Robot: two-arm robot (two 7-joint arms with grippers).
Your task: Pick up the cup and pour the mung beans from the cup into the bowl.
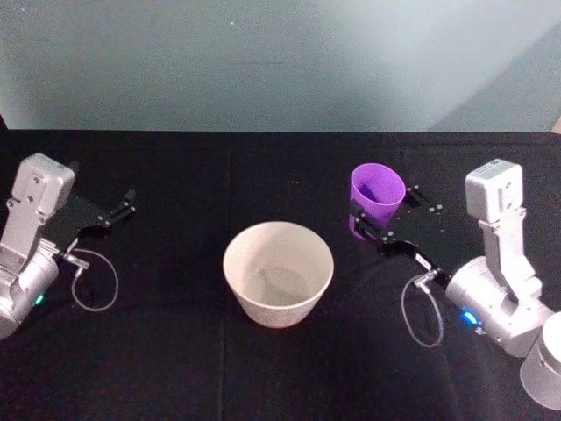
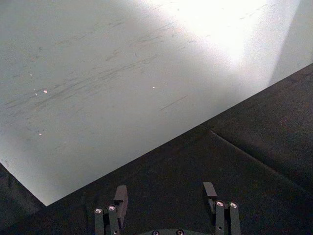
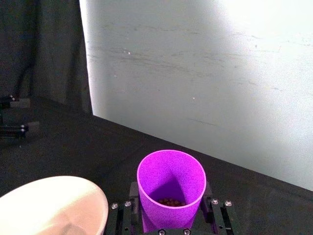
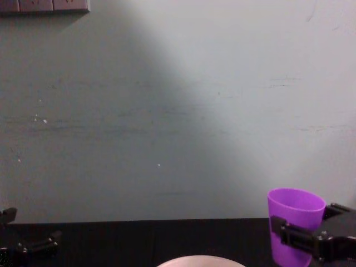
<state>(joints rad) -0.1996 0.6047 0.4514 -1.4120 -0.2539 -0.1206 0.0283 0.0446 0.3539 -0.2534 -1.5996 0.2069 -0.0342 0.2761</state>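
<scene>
The purple cup [image 1: 377, 197] stands upright between the fingers of my right gripper [image 1: 370, 222], which is shut on it to the right of the bowl. The wrist view looks down into the cup [image 3: 170, 186], where mung beans [image 3: 170, 201] lie at the bottom. From the chest, the cup [image 4: 293, 228] shows held in the right gripper [image 4: 297, 236]. The pale bowl [image 1: 279, 272] sits at the table's middle with nothing visible inside; its rim also shows in the right wrist view [image 3: 54, 188] and chest view [image 4: 200, 261]. My left gripper [image 1: 130, 205] rests open at the far left, its fingers [image 2: 120, 196] apart.
A black cloth [image 1: 175, 368] covers the table, ending at a pale wall [image 1: 280, 61] behind. Loose cables [image 1: 95, 281] hang by each wrist.
</scene>
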